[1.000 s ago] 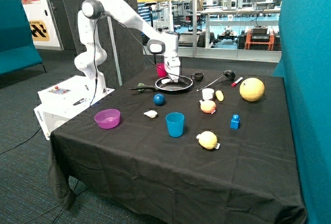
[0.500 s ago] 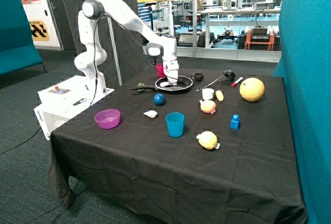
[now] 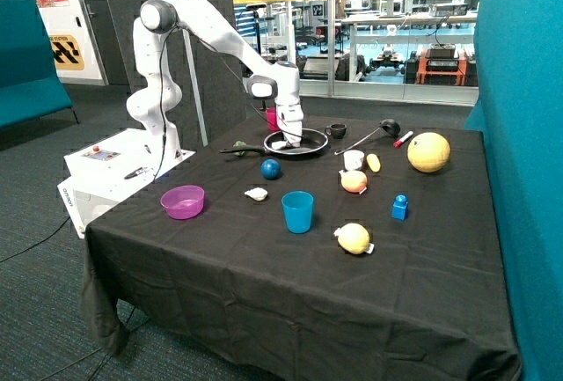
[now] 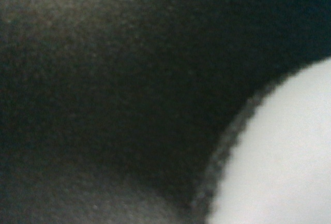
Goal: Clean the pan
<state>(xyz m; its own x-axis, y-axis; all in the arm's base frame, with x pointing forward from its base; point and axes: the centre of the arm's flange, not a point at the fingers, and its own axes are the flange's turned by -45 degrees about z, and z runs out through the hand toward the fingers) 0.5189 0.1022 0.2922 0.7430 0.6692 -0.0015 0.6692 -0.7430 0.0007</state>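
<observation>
The black pan (image 3: 313, 146) with a shiny rim sits at the back of the table, its thin handle (image 3: 242, 150) pointing toward the robot base. My gripper (image 3: 291, 138) reaches straight down into the pan, over its handle-side half. A small white thing (image 3: 279, 144) lies in the pan right at the gripper. In the wrist view, the dark pan floor (image 4: 114, 79) fills the frame and the white thing (image 4: 279, 157) is very close at one corner.
A pink cup (image 3: 274, 119) stands just behind the pan, a small black cup (image 3: 336, 130) and a ladle (image 3: 369, 135) beside it. In front of the pan are a blue ball (image 3: 271, 169), a blue cup (image 3: 297, 211), a purple bowl (image 3: 183, 201) and a white cup (image 3: 354, 159).
The gripper and wrist have moved a little lower into the pan. The pan and the other things have not moved.
</observation>
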